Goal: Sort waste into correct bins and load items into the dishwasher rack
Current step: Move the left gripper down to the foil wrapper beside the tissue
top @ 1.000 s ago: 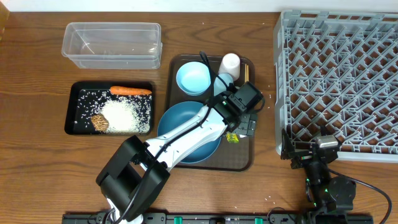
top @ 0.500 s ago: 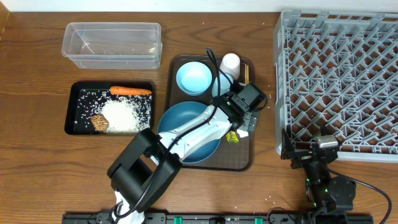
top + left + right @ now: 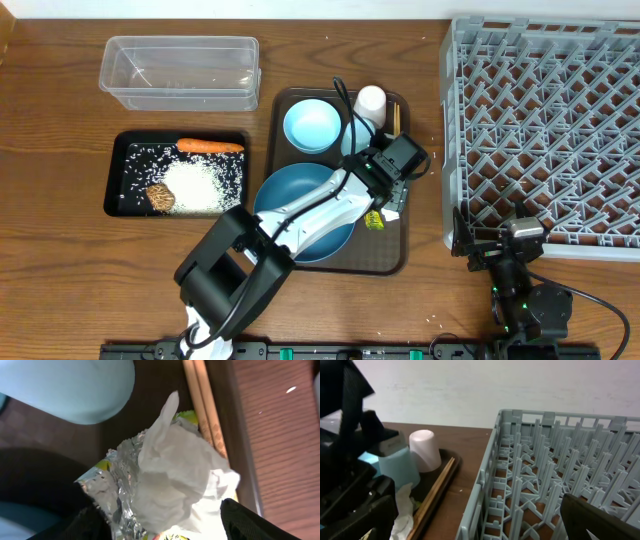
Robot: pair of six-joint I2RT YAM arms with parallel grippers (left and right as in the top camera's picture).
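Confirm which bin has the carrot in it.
The shallow black tray, carrot along its far edge beside rice; the clear tub holds none.

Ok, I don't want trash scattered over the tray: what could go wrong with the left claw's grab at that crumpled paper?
The chopsticks lie right against the crumpled paper, so the left claw, straddling it, might pinch or drag them too. The foil wrapper sits partly under the paper; a grip on paper alone may leave it behind. The light blue cup is close and could get nudged.

Orange carrot (image 3: 210,146), grey lattice rack (image 3: 545,120)
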